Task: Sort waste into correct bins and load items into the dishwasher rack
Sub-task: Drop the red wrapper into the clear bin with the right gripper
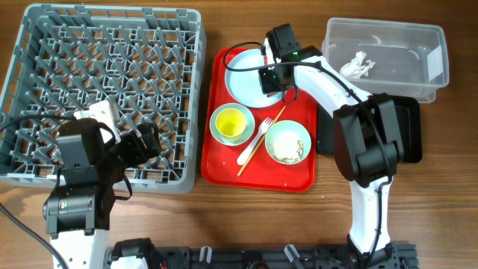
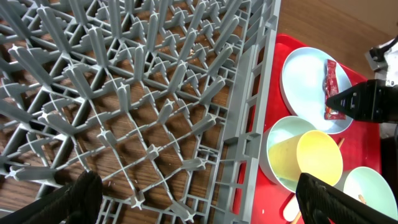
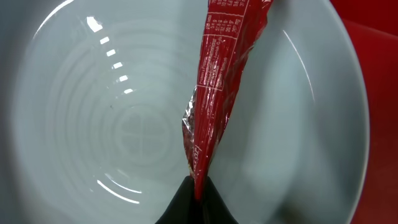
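Red wrapper — white print unreadable — in pinch of right hand over plate; left hand spread.

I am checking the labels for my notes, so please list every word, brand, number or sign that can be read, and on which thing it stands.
No text can be read with certainty.
On the red wrapper, pinched by the right hand and seen against the white plate: rows of small white print, too blurred to read.
Nothing else in view shows any text.
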